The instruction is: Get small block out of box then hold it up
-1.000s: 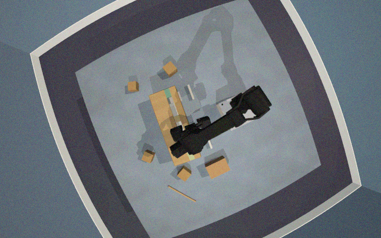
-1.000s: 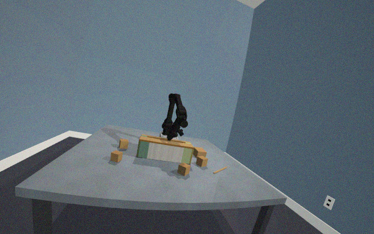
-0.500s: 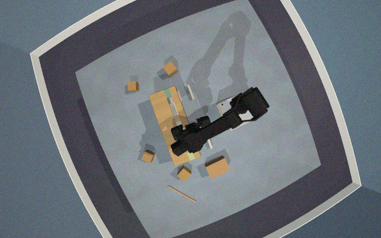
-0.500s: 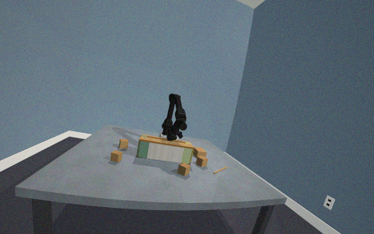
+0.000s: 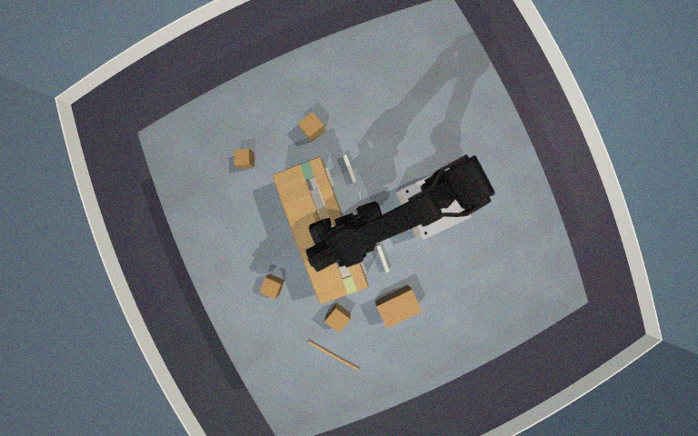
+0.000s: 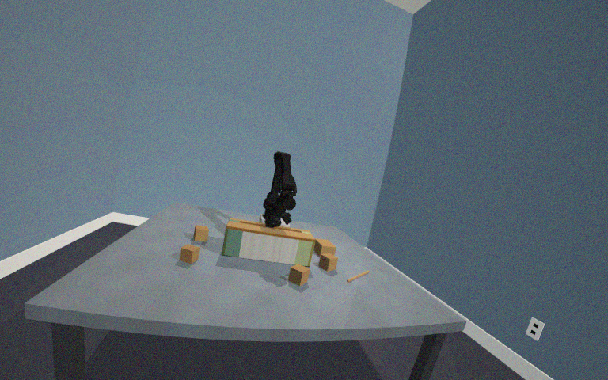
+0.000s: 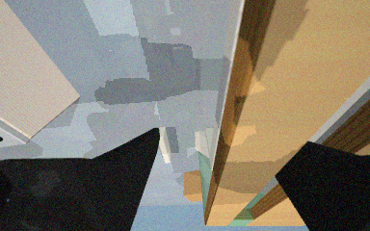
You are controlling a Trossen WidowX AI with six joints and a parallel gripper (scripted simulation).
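The box has a tan top and a green panel at each end, and stands mid-table. A narrow slot runs along its top. My gripper is open and empty, pointing down just above the box top near its middle. In the wrist view one finger hangs over the table beside the box's long wall and the other over the slot side of the top. I cannot make out the small block on the shelf; the arm and the box top hide it.
Loose tan cubes lie around the box, with a larger tan block and a thin stick past one end. Two short white bars lie on the arm's side of the box.
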